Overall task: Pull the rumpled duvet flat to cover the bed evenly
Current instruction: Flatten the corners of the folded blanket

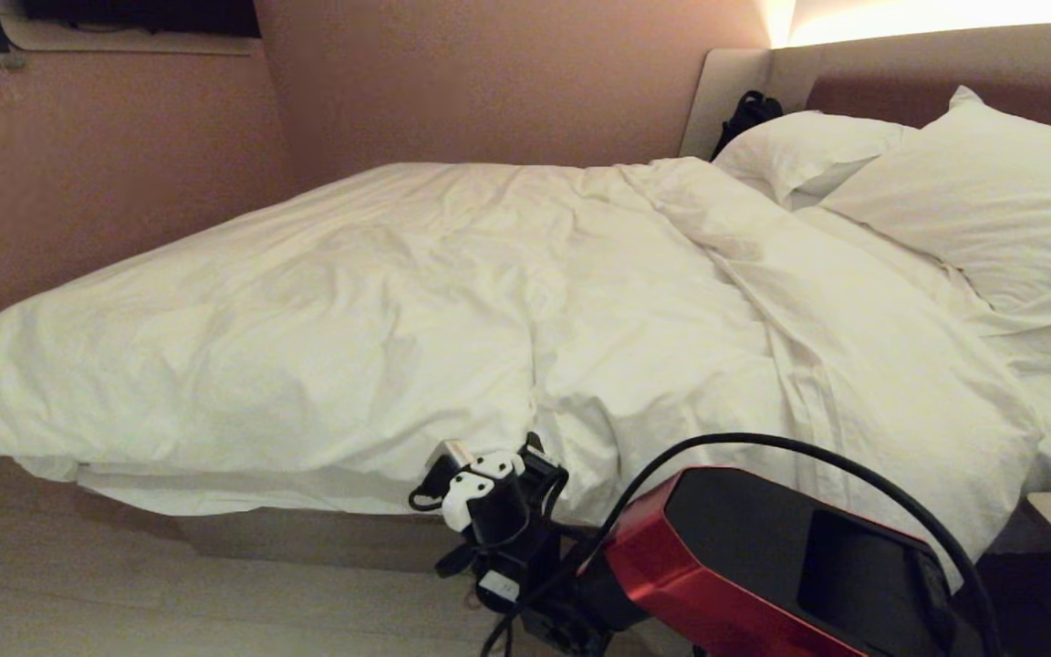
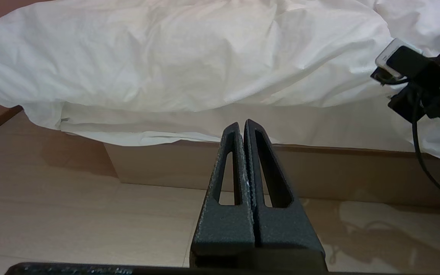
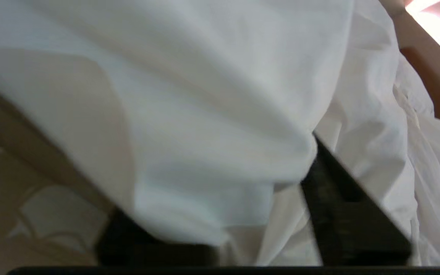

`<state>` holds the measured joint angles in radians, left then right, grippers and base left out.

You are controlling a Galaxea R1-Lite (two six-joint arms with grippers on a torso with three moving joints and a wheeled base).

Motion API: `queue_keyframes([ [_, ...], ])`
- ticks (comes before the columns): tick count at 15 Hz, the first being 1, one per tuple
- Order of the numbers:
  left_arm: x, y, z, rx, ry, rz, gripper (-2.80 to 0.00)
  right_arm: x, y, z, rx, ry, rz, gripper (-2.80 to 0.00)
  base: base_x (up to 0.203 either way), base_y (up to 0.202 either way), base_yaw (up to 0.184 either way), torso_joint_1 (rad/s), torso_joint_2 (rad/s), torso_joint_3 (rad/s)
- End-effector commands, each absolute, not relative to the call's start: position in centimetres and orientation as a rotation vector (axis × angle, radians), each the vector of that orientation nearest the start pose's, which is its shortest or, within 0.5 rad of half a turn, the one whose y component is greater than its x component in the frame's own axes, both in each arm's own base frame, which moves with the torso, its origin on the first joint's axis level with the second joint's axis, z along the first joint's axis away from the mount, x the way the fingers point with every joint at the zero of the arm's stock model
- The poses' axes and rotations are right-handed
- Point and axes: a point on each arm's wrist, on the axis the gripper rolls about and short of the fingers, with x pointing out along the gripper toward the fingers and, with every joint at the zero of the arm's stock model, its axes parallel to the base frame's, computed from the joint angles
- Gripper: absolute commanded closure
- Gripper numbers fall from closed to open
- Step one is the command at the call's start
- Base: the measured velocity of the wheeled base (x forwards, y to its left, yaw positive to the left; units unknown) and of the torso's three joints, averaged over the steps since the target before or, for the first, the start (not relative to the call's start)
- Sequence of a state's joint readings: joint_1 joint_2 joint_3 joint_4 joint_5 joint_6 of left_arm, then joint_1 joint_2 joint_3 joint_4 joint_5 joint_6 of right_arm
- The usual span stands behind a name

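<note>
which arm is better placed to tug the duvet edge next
Right. The right gripper is already at the duvet, a fold bunched between its jaws at the near edge. The left gripper hangs shut above the floor, short of the bed.

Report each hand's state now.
Left hand: closed, empty, above the floor beside the bed.
Right hand: fingers either side of a duvet fold; grip cannot be told.
</note>
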<state>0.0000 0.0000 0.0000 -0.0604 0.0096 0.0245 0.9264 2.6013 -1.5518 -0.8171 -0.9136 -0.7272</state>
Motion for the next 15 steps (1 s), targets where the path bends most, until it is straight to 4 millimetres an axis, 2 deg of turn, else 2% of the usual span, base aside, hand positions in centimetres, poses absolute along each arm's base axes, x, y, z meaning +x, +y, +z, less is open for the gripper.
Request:
queue_keyframes([
  [1,-2.3,0.0,8.2,0.024,-0.061,0.011,0.00,31.6,39.0,1.8,-0.909,0.128,0.056,0.00,0.000,0.000,0.000,0.000,0.00,0.000],
  [6,-2.3,0.0,8.2,0.024,-0.061,0.011,0.00,31.5,39.0,1.9,-0.897,0.129,0.062,0.00,0.000,0.000,0.000,0.000,0.00,0.000],
  [9,-2.3,0.0,8.2,0.024,-0.060,0.011,0.00,31.1,39.0,1.0,-0.911,0.141,0.076,0.00,0.000,0.000,0.000,0.000,0.00,0.000],
  [13,-2.3,0.0,8.2,0.024,-0.061,0.010,0.00,28.8,38.8,-0.9,-0.958,0.181,0.129,0.00,0.000,0.000,0.000,0.000,0.00,0.000],
  [15,-2.3,0.0,8.2,0.024,-0.061,0.011,0.00,26.7,38.9,-0.6,-0.948,0.184,0.170,0.00,0.000,0.000,0.000,0.000,0.00,0.000],
])
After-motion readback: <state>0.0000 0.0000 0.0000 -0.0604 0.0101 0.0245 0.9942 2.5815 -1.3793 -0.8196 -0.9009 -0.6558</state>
